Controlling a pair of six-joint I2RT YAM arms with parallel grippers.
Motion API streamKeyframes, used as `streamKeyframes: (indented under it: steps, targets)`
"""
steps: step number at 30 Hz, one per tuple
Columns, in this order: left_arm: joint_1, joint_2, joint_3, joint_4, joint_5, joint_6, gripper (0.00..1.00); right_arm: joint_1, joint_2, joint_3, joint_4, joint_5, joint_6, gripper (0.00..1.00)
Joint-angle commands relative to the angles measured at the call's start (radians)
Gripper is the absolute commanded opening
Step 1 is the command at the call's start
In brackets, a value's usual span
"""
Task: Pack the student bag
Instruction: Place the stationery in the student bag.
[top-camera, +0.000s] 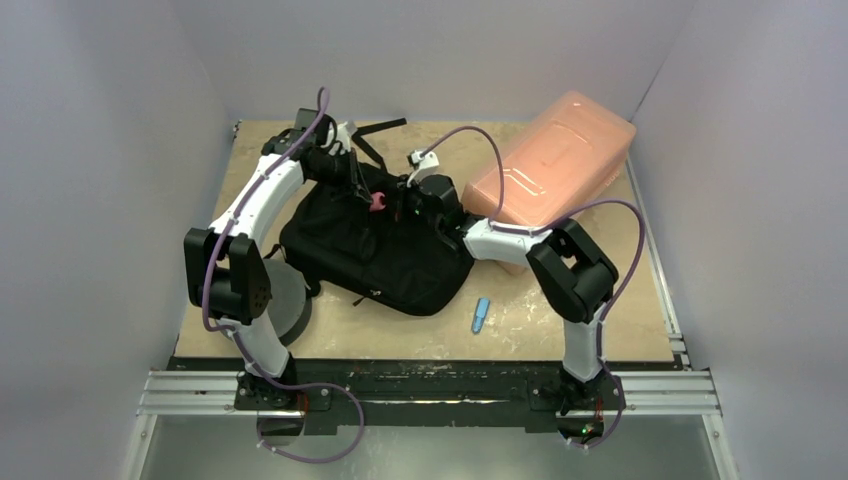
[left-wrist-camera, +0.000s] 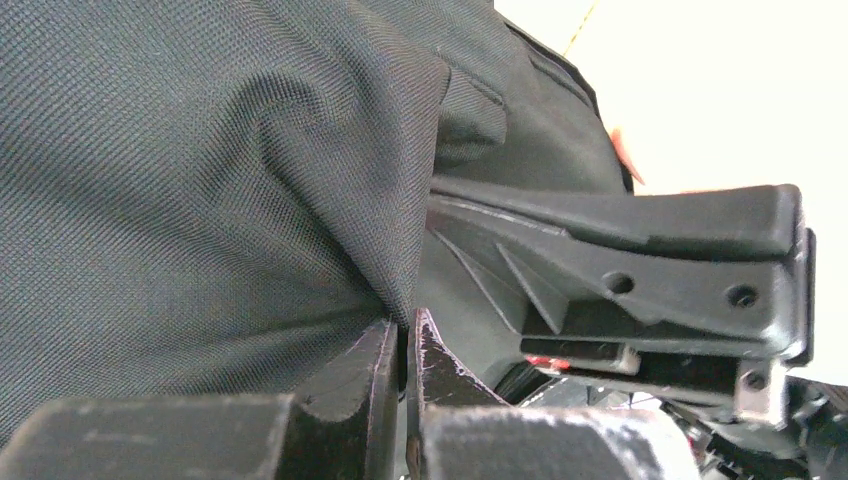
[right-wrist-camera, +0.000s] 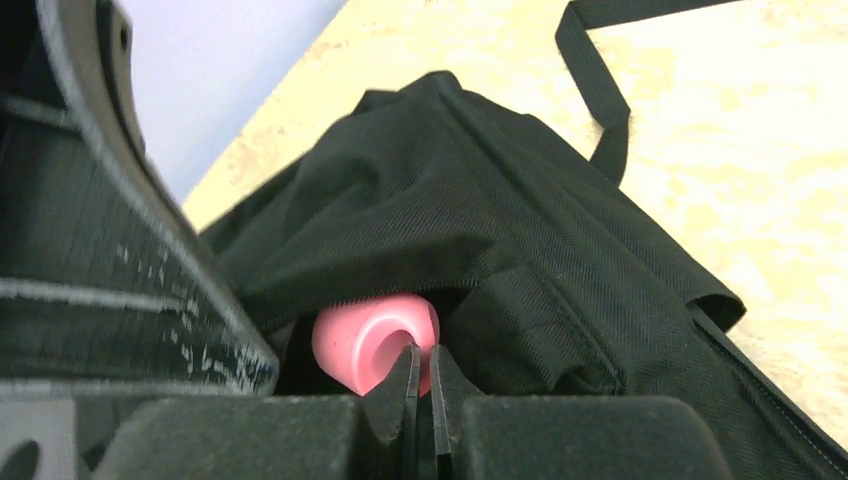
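The student bag (top-camera: 370, 250) lies flat on the bench (top-camera: 600, 320), left of centre in the overhead view, with both arms reaching over its far end. The left hand (left-wrist-camera: 405, 340) is closed, with a fold of the bag's black fabric pinched between its fingers. The right hand (right-wrist-camera: 421, 375) is also closed, its tips against a small pink round object (right-wrist-camera: 365, 345) that sits in the mouth of the bag under the raised fabric. Whether they grip its rim cannot be told. A black strap (right-wrist-camera: 600, 90) trails across the bench beyond the bag. A translucent pink box (top-camera: 555, 160) lies at the bag's two o'clock, a small blue object (top-camera: 481, 315) at its five o'clock, and a dark grey ring (top-camera: 290, 300) at its eight o'clock, partly under the left arm.
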Motion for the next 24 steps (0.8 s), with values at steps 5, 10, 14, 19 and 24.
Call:
streamKeyframes:
  steps: [5,10,14,19,24]
  targets:
    - [-0.027,-0.047,0.048,0.019,0.081,0.023,0.00,-0.011,0.112,0.300,-0.108,-0.101,0.127,0.25]
    - [-0.027,-0.031,0.062,0.005,0.088,0.021,0.00,-0.006,-0.008,0.192,-0.221,0.014,0.028,0.44]
    - [-0.027,-0.040,0.057,0.006,0.075,0.023,0.00,-0.007,-0.104,0.128,-0.267,0.050,-0.011,0.51]
    - [-0.027,-0.032,0.059,0.003,0.076,0.027,0.00,-0.006,-0.161,0.091,-0.310,0.041,-0.011,0.51]
    - [-0.027,-0.036,0.059,0.005,0.072,0.032,0.00,-0.007,-0.149,0.024,-0.243,-0.007,0.017,0.21]
